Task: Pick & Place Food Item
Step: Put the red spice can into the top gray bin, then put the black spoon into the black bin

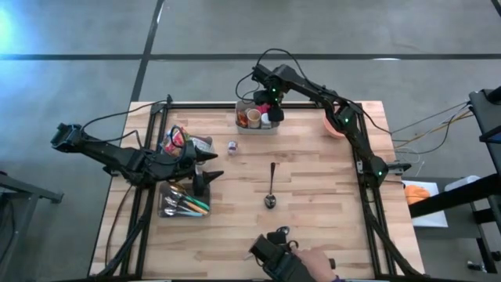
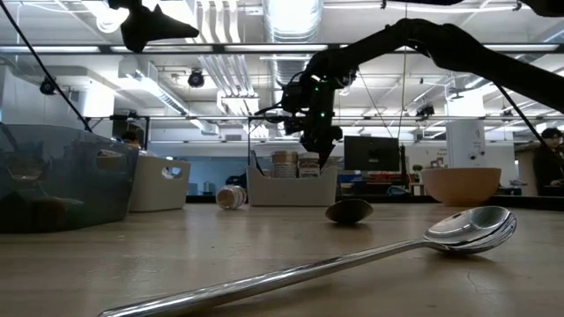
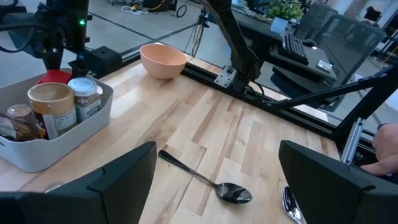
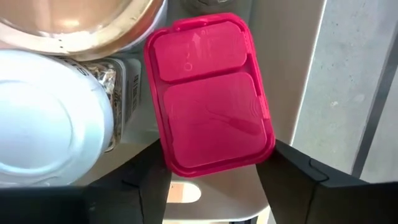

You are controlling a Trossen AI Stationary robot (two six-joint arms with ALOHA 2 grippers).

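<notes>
A grey bin (image 1: 243, 128) at the table's far middle holds several jars and a flat container with a red lid (image 4: 208, 93). The container stands in the bin next to a white-lidded jar (image 4: 43, 118) and a tan-lidded jar (image 3: 53, 102). My right gripper (image 4: 214, 180) points straight down into the bin and is shut on the red-lidded container; the left wrist view shows it (image 3: 55, 62) above the red lid (image 3: 56, 77). My left gripper (image 1: 210, 172) hovers open over the table's left side, touching nothing. My right gripper comes from above with one finger on each long side of the red-lidded container, near one end (image 4: 174, 165). The lid's edges meet both fingers (image 4: 292, 171). The fingers lie across the container. It still sits in the bin among the jars.
A spoon (image 1: 271, 186) lies mid-table and a small jar (image 1: 232, 146) lies on its side near the bin. A peach bowl (image 1: 332, 125) stands far right. A cutlery tray (image 1: 182, 205) and snack bags (image 1: 177, 141) sit left. A person's hand (image 1: 309, 258) shows at the near edge.
</notes>
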